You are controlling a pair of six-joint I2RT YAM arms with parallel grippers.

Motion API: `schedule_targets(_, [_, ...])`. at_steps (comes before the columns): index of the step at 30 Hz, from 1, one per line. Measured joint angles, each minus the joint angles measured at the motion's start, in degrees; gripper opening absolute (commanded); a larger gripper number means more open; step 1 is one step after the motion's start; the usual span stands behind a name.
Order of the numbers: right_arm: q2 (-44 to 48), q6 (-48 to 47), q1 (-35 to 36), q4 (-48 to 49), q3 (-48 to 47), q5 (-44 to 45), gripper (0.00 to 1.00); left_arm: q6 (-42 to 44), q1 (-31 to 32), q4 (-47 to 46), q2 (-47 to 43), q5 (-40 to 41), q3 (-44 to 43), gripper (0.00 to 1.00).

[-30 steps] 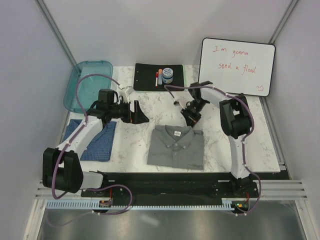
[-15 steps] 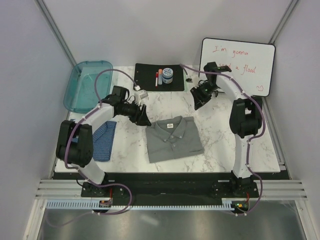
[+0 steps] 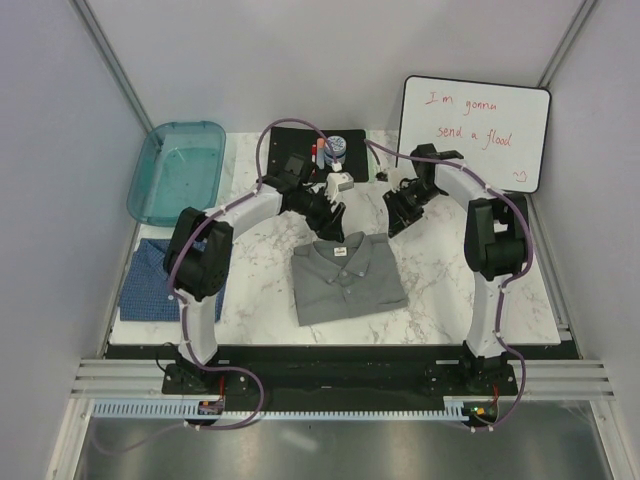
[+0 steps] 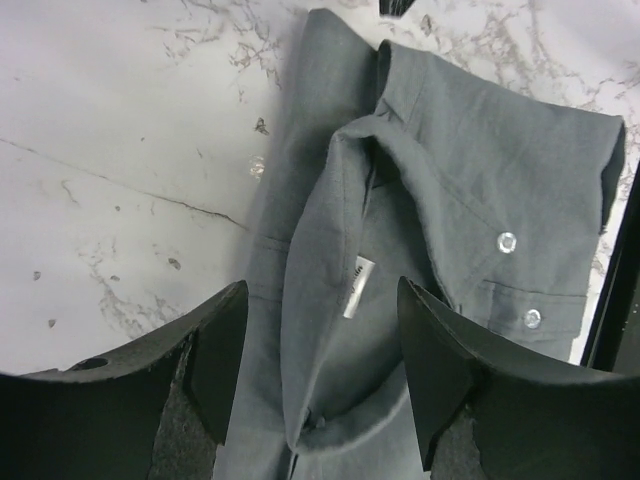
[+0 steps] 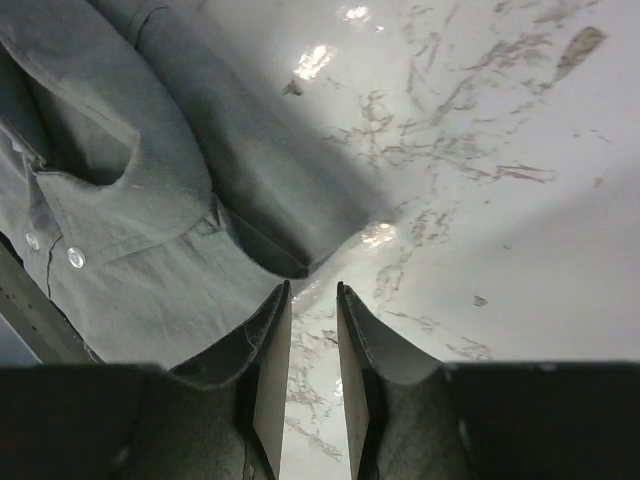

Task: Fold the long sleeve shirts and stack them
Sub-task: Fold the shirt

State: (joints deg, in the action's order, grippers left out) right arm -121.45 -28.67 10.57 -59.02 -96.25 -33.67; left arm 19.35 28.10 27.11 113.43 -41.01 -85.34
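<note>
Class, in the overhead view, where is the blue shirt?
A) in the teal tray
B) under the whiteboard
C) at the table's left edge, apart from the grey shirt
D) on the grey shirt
C: the blue shirt lies at the left edge, bare table between it and the grey shirt.

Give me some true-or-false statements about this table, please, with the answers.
1. The grey shirt lies folded on the table. True.
2. The blue shirt is stacked on the grey one. False: it lies apart, at the left edge.
3. The left tool grips the grey shirt. False: it hangs open above it.
4. The whiteboard bears red writing. True.
5. The right tool holds a sleeve. False: it is open and holds nothing, beside the grey shirt.
</note>
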Motion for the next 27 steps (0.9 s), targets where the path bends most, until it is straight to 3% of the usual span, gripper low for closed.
schedule_targets(2, [0.0, 0.3, -0.4, 0.9, 0.0, -0.1, 0.33, 0.0, 0.3, 0.2, 2.0, 0.4, -0.8, 0.67])
schedule_targets(5, [-0.3, 0.4, -1.2, 1.7, 0.0, -0.1, 0.33, 0.0, 0.5, 0.7, 4.6, 0.4, -1.9, 0.52])
schedule_targets(6, [-0.5, 0.4, -1.2, 1.8, 0.0, -0.1, 0.33, 0.0, 0.5, 0.7, 5.3, 0.5, -2.3, 0.38])
schedule_targets(9, [-0.7, 0.4, -1.2, 2.1, 0.0, -0.1, 0.33, 0.0, 0.7, 1.1, 6.9, 0.6, -3.8, 0.1])
schedule_targets(12, [-0.7, 0.5, -1.0, 2.6, 0.2, -0.1, 0.33, 0.0, 0.8, 1.2, 8.5, 1.3, -5.8, 0.05])
schedule_targets(14, [-0.8, 0.6, -1.0, 2.7, 0.2, -0.2, 0.33, 0.0, 0.9, 1.4, 9.6, 1.7, -7.4, 0.1])
schedule_targets(15, [-0.8, 0.7, -1.0, 2.8, 0.2, -0.2, 0.34, 0.0, 0.9, 1.3, 10.0, 2.0, -8.0, 0.28])
schedule_targets(17, [-0.8, 1.0, -1.0, 2.8, 0.2, -0.2, 0.34, -0.2, 1.0, 1.4, 10.6, 3.3, -9.1, 0.46])
schedule_targets(20, [-0.7, 1.4, -1.1, 2.8, 0.2, -0.4, 0.39, -1.4, 0.6, 1.5, 10.5, 5.0, -9.7, 0.58])
schedule_targets(21, [-0.6, 1.5, -1.1, 2.8, 0.2, -0.4, 0.45, -2.3, 0.0, 1.6, 10.3, 4.9, -9.7, 0.6])
schedule_targets(27, [5.8, 1.6, -1.2, 3.3, 4.5, -0.4, 0.52, -5.6, -8.5, 3.3, -1.8, 2.1, -0.2, 0.64])
